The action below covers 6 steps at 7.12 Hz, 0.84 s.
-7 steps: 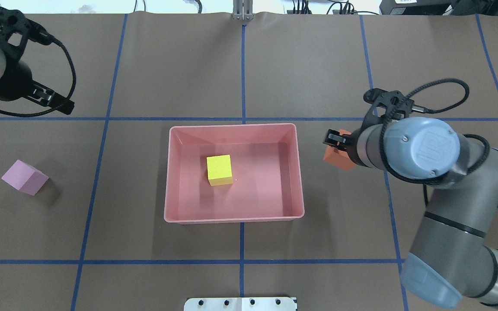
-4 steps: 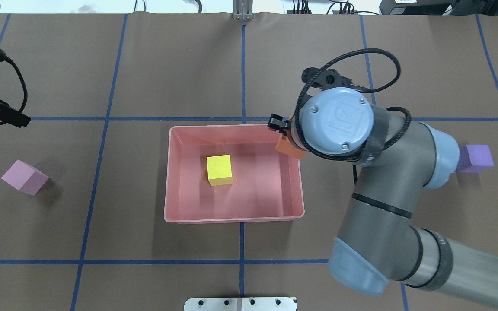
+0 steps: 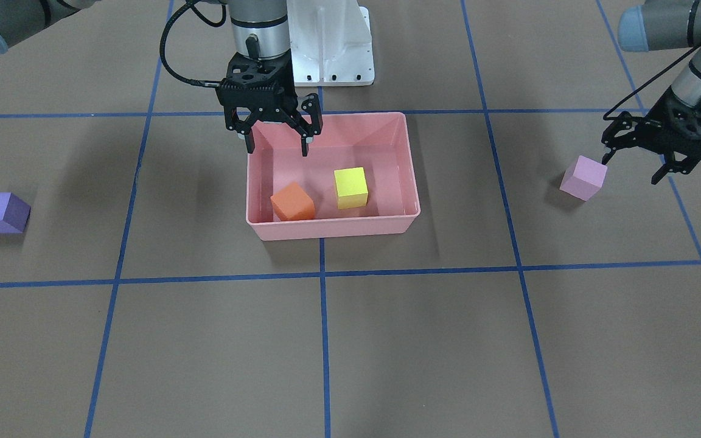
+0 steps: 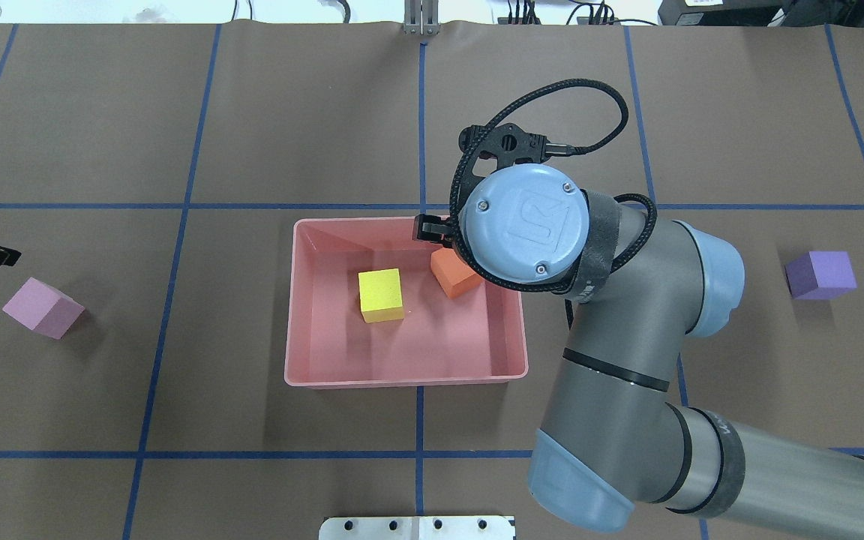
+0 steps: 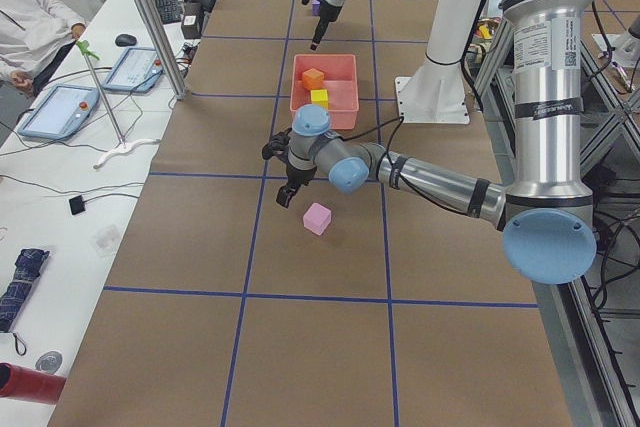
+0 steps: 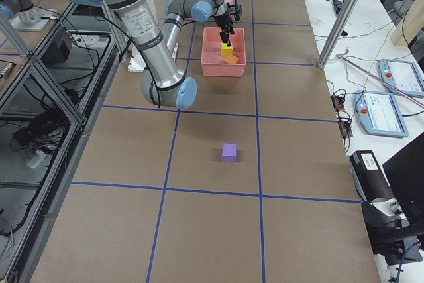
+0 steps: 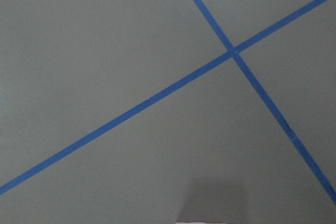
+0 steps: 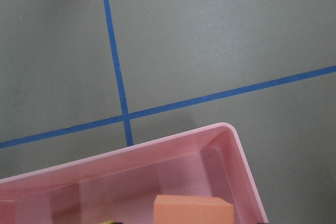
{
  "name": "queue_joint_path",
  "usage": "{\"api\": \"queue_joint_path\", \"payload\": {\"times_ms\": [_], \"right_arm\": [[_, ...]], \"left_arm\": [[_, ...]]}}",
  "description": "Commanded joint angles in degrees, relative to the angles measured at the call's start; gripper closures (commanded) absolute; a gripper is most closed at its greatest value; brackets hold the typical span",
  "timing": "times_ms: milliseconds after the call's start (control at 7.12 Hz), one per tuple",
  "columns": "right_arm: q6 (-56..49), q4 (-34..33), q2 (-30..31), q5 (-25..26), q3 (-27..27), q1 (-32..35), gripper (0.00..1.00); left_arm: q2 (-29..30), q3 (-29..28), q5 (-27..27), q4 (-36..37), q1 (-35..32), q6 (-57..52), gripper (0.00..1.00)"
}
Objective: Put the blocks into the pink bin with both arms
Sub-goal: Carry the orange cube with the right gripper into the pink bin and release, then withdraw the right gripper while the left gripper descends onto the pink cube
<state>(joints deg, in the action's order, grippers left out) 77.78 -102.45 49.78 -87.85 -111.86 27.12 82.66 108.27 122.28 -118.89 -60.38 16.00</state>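
The pink bin (image 3: 332, 229) holds the yellow cube (image 3: 350, 187) and the orange cube (image 3: 292, 202), lying apart. My right gripper (image 3: 277, 150) hangs open and empty above the bin's corner away from my base, over the orange cube (image 4: 454, 274); the right wrist view shows that cube's top (image 8: 193, 211). My left gripper (image 3: 630, 170) is open, raised just beside the light pink-lilac cube (image 3: 583, 177), not around it. In the overhead view that cube (image 4: 42, 307) sits at the far left. The dark purple cube (image 4: 820, 274) lies alone at the far right.
The white pedestal base (image 3: 332, 42) stands behind the bin. Blue tape lines cross the brown table. A metal plate (image 4: 417, 527) sits at the table's near edge. The left wrist view shows table, tape and a sliver of the lilac cube at its bottom edge.
My right arm swung the orange cube over the bin and let it go; it now lies in the bin. My left gripper moved toward the lilac cube.
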Motion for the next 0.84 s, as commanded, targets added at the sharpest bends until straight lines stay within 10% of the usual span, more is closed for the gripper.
{"api": "queue_joint_path", "payload": {"times_ms": [0, 703], "right_arm": [[-7.26, -0.11, 0.41, -4.83, -0.99, 5.36, 0.00], [-33.95, 0.59, 11.28, -25.66, -4.24, 26.10, 0.00]], "left_arm": [[-3.62, -1.73, -0.11, -5.88, 0.61, 5.95, 0.00], [-3.73, -7.37, -2.30, -17.77, 7.45, 12.21, 0.00]]}}
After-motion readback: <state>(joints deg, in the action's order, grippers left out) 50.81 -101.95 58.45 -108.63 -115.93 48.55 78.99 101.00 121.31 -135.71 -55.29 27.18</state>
